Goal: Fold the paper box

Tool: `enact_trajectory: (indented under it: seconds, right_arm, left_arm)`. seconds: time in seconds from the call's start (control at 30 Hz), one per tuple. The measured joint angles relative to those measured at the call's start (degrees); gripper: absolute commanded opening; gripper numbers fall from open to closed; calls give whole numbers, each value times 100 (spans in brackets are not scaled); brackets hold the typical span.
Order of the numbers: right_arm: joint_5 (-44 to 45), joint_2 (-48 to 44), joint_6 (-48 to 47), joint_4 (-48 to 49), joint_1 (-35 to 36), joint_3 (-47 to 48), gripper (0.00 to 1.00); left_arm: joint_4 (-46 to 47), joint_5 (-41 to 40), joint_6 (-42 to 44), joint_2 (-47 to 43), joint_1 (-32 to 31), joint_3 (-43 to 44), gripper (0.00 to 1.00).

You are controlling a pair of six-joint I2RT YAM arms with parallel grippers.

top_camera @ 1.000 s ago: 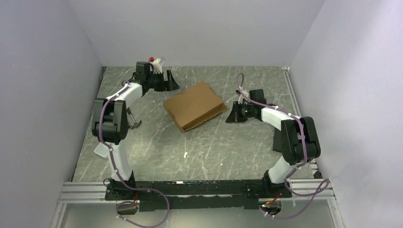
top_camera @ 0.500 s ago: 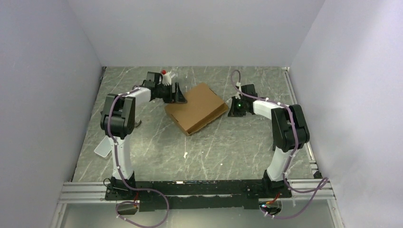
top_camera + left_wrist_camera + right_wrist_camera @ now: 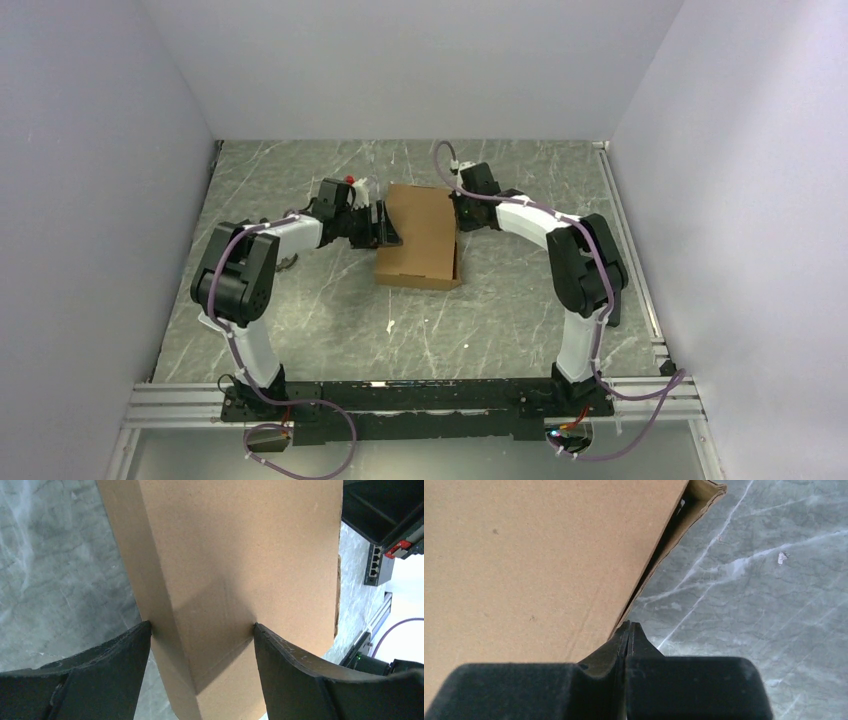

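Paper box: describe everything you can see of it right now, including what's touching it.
The paper box is plain brown corrugated cardboard, folded into a shallow rectangular shape and lying mid-way across the grey marbled table. Its top panel is not shut flat. The far part bows upward, and the right wrist view shows a dark gap under its edge. The left gripper has its fingers either side of the box's left side, tips against the cardboard. The right gripper, fingers together, meets the right edge at that gap.
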Motion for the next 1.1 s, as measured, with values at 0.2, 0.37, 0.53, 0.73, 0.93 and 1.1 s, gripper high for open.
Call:
enact_trajectory:
  seconds: [0.2,0.37,0.53,0.73,0.93,1.1]
  right_arm:
    - [116,-181,-651,-17,-254,-326,1]
    - [-92,-560,-1178,-9,-1021,-634,4]
    - [-407,-291,-1484,-24,-1200,-107,4]
    - [-695,1060,-1565,-101,-1049,1589,2]
    - [-435,1644,-1711,-323,-684,1985,0]
    - [623,1644,-1974,-225,-57,2006,0]
  left_arm:
    - [153,-431,-417,-195,-173,-214,80]
    - [219,-553,-566,-232,-251,-267,86]
    - [249,-564,-590,-232,-208,-267,87]
    - [361,-385,-632,-63,-50,-118,86]
    - [391,-103,-621,289,-2,168,81]
    - [275,-17,-627,350,17,227,80]
